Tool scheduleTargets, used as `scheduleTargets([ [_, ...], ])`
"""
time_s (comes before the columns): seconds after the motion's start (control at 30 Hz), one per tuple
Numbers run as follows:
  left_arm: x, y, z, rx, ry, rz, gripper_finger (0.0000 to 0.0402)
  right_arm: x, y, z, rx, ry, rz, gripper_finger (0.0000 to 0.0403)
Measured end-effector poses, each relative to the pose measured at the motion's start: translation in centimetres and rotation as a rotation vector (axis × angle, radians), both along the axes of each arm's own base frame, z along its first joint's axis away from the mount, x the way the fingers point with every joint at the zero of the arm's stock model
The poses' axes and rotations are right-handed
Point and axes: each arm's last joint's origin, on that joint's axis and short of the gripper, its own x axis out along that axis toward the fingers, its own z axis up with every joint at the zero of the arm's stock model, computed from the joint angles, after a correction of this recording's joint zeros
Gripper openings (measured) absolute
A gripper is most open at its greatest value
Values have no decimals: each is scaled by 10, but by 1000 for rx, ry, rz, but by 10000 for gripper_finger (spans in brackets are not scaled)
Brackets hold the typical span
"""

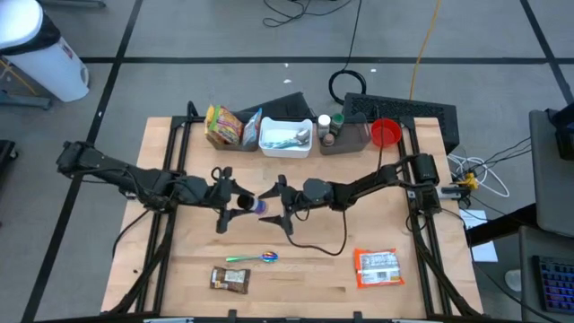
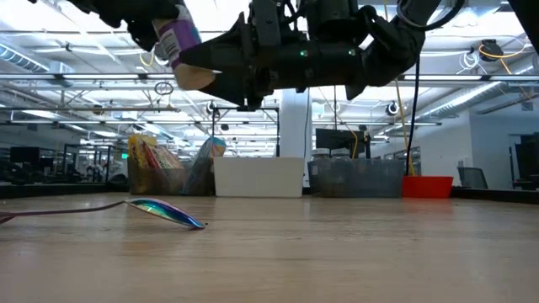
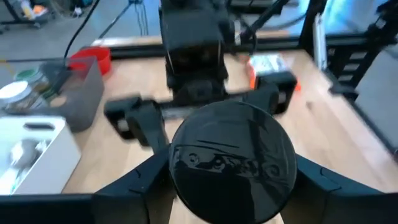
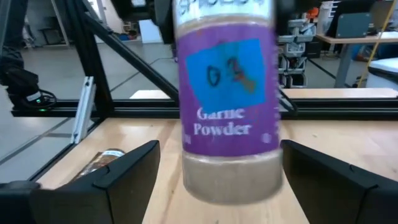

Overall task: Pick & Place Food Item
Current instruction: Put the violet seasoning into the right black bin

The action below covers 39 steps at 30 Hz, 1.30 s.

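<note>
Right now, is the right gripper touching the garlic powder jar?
Apart. The right wrist view shows the garlic powder jar between the right gripper's open fingers, with table visible on both sides. The left gripper holds it by its lid.

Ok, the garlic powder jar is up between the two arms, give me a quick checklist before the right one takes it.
1. Left gripper fingers shut on the garlic powder jar: ok.
2. Jar lifted clear of the table: ok.
3. Right gripper fingers open: ok.
4. Jar sits between the right fingers, not yet pinched: ok.
5. Jar upright in the right wrist view: ok.
6. Drop spot for the jar: cannot tell.
</note>
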Motion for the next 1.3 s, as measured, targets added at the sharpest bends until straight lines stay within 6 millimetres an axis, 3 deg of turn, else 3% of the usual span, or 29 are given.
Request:
scheduleTargets([
  [0.33,12,-1,2,-5,-73,-43,238,0,6,-1,-2,14,-8,322],
  [0.63,13,4,3,-22,-83,-63,221,0,6,-1,-12,10,-8,322],
  [0.83,14,8,3,-41,-78,-70,241,0,6,-1,-12,8,-7,322],
  [1.0,14,8,3,-41,-74,-69,220,-1,5,-1,-12,7,-7,321],
  [1.3,13,9,-1,-36,-30,-47,242,-1,5,-1,-12,8,-7,274],
])
